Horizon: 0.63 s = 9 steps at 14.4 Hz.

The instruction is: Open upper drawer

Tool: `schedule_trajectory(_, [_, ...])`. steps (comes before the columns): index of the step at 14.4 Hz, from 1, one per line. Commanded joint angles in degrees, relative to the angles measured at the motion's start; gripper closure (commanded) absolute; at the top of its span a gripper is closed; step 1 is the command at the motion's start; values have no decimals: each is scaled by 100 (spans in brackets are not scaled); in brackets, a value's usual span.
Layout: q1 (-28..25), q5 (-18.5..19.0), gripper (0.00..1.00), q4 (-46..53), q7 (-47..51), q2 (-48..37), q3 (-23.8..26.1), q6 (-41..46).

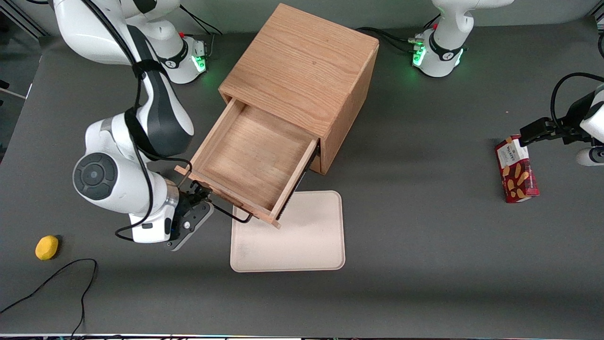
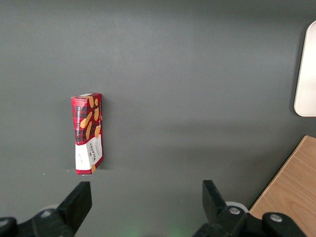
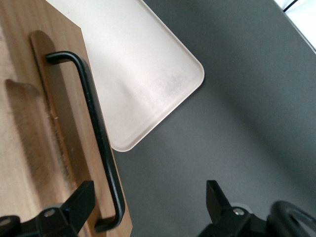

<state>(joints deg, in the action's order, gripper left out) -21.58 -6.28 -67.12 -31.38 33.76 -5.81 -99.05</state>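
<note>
The upper drawer (image 1: 250, 160) stands pulled well out of the oak cabinet (image 1: 302, 61), and its inside is bare wood. Its thin black bar handle (image 1: 234, 216) runs along the drawer front (image 3: 29, 123), nearer the front camera. My gripper (image 1: 200, 195) is at the handle's end toward the working arm's side. In the right wrist view the gripper (image 3: 148, 202) is open, with one fingertip (image 3: 79, 201) over the drawer front and the handle's bent end (image 3: 109, 217) just inside the gap. Neither finger presses on the bar.
A cream tray (image 1: 306, 236) lies flat on the table under the drawer's front corner. A yellow lemon (image 1: 46, 247) and a black cable (image 1: 71, 274) lie toward the working arm's end. A red biscuit box (image 1: 516, 170) lies toward the parked arm's end.
</note>
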Motion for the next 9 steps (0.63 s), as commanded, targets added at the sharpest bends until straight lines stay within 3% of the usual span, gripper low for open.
schedule_trajectory(1, [22,-5,0,50,-44,-308,-8,315])
schedule_trajectory(9, [84,65,0,-29,325,-1406,-157,685])
